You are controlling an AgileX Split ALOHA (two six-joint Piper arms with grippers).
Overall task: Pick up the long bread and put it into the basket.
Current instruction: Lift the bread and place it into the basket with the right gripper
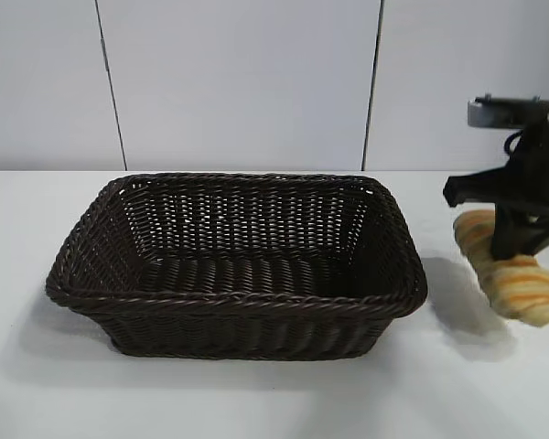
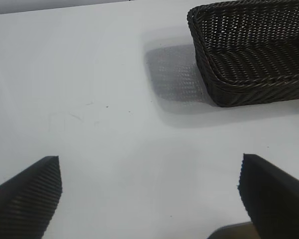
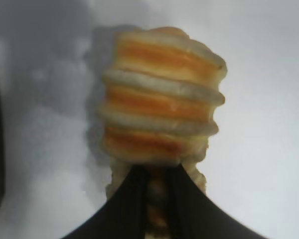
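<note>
Long bread [image 1: 517,279] apparently in right gripper [image 1: 520,240]

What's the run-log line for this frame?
right gripper: shut on long bread, lifted right of basket | left gripper: open, idle over table | basket: empty

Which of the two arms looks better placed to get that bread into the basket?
The right. Its pincer is shut on the long bread, held just beside the basket. The left pincer is open over bare table, holding nothing.
</note>
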